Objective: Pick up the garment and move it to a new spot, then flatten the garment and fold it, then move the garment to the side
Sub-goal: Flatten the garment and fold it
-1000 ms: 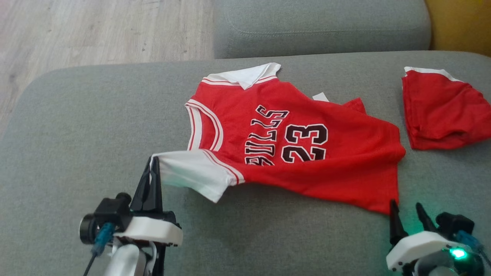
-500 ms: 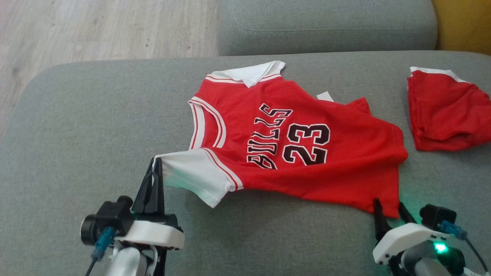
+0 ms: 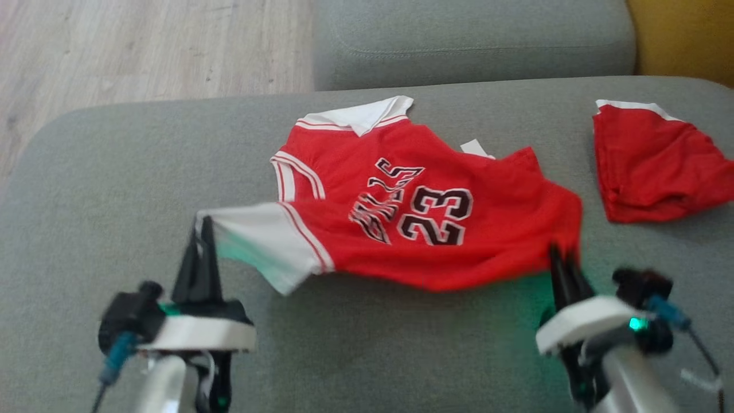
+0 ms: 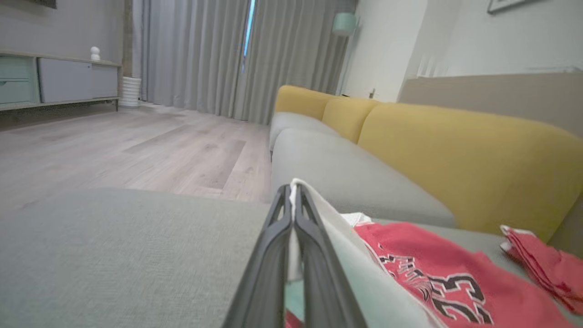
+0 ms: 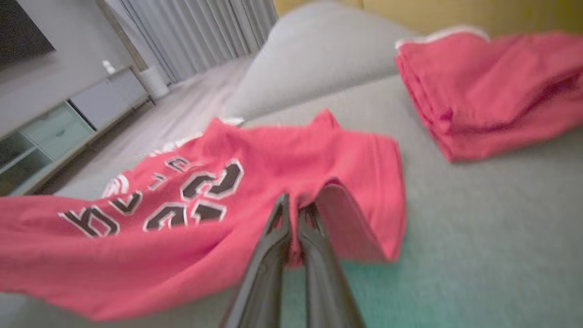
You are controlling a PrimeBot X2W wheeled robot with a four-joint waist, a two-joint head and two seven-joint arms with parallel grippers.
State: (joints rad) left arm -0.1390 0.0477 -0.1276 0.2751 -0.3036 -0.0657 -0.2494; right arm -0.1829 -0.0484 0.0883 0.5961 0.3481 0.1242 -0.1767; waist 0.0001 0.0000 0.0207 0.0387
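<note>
The garment (image 3: 424, 223) is a red jersey with white sleeves and a black "23", spread on the grey sofa cushion (image 3: 114, 189). My left gripper (image 3: 200, 226) is shut on the tip of its near white sleeve (image 3: 258, 241), which hangs lifted off the cushion. In the left wrist view that sleeve edge sits pinched between the left gripper (image 4: 294, 189) fingers. My right gripper (image 3: 559, 252) is shut on the jersey's lower hem corner. The right wrist view shows the right gripper (image 5: 294, 205) fingers closed on red cloth (image 5: 191, 214), the hem raised and folded over.
A second, folded red cloth (image 3: 648, 166) lies at the cushion's right. Another grey cushion (image 3: 470, 40) and a yellow backrest (image 3: 682, 34) stand behind. Wooden floor (image 3: 143, 46) lies beyond the cushion's left edge.
My right gripper moved forward to the hem corner and shut on it. Both grippers have lifted the near edge, and the jersey has drawn slightly left.
</note>
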